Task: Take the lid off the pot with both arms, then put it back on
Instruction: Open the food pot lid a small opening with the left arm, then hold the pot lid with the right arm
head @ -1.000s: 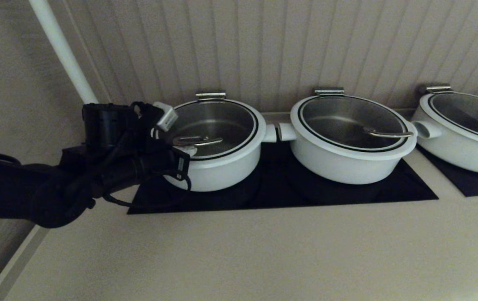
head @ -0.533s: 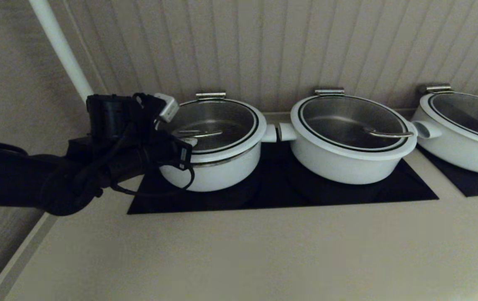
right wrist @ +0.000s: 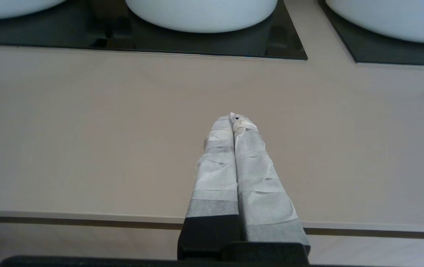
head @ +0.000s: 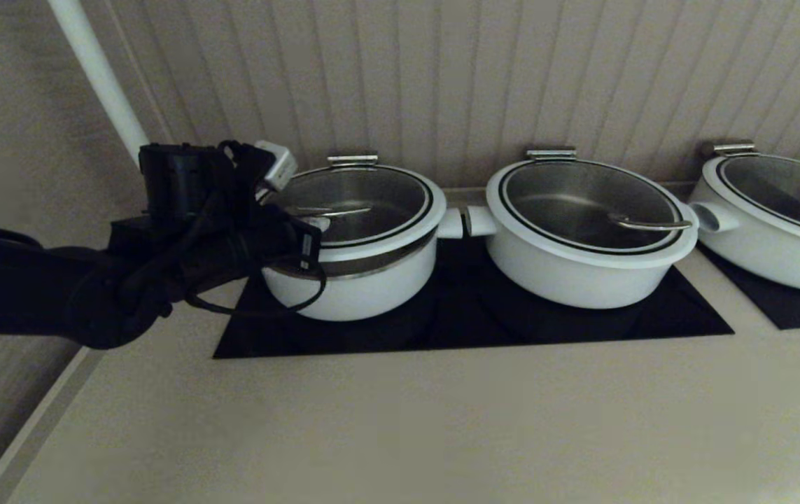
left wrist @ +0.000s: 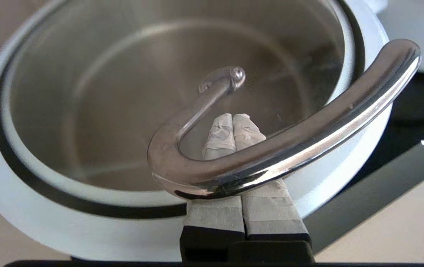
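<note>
The pot (head: pixel 351 290) is the leftmost white pot on the black mat. Its glass lid (head: pixel 365 199) is tilted, with the front and left edge raised off the pot, so a band of steel lining shows below the rim. My left gripper (head: pixel 316 225) is shut, and its white-wrapped fingers pass under the lid's steel loop handle (head: pixel 333 211), which rests on top of them. In the left wrist view the handle (left wrist: pixel 271 155) crosses over the closed gripper (left wrist: pixel 233 118) above the lid glass (left wrist: pixel 104 111). My right gripper (right wrist: pixel 233 118) is shut and empty over the bare counter, out of the head view.
Two more white lidded pots stand to the right, one in the middle (head: pixel 581 269) and one at the far right (head: pixel 770 238). The black mat (head: pixel 469 325) lies under the pots. The ribbed wall is close behind, and a white pipe (head: pixel 102 84) runs up at the left.
My left arm has risen, with the lid's handle on its fingers. The lid's front edge has come up off the pot, and the gap has widened.
</note>
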{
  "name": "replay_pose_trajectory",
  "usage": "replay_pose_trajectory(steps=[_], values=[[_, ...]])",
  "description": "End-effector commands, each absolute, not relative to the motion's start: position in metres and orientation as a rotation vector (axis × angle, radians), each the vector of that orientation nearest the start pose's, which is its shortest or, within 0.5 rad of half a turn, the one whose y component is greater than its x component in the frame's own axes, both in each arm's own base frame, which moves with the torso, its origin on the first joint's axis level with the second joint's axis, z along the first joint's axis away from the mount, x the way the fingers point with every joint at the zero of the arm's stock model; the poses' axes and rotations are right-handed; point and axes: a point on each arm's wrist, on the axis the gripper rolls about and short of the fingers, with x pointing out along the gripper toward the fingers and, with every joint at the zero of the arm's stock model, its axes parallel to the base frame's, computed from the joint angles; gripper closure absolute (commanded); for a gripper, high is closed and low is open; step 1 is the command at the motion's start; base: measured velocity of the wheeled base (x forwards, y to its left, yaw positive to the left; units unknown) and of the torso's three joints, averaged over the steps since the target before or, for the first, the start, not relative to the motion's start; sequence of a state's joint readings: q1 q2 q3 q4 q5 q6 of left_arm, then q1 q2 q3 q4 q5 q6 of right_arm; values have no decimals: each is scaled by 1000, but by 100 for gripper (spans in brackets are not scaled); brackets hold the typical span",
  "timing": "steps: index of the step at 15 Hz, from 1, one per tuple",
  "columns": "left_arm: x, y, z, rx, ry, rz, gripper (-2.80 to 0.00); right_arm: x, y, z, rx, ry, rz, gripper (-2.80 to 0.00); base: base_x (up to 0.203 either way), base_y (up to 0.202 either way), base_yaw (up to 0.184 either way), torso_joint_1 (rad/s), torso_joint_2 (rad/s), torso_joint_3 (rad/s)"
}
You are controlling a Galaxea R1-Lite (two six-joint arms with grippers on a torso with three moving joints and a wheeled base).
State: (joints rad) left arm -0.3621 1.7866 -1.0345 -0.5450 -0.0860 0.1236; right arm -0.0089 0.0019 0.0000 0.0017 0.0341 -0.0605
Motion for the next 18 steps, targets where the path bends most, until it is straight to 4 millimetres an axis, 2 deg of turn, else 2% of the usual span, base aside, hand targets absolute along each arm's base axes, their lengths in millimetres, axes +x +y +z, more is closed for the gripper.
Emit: replay_pose_trajectory(steps=[1,7,10,13,18], values=[[321,-124,217,149,147,-457,0,-23,1,75,-76,2,29,0,0,0,0,0,0,0],[326,-125,221,147,129,-458,0,-23,2,78,-157,-30,52,0,0,0,0,0,0,0],[327,-126,220,147,131,-458,0,-26,4,99,-125,-104,137,0,0,0,0,0,0,0],[328,-126,218,146,133,-458,0,-20,4,116,-125,-66,170,0,0,0,0,0,0,0],[328,-126,218,146,133,-458,0,6,7,143,-162,30,340,0,0,0,0,0,0,0]])
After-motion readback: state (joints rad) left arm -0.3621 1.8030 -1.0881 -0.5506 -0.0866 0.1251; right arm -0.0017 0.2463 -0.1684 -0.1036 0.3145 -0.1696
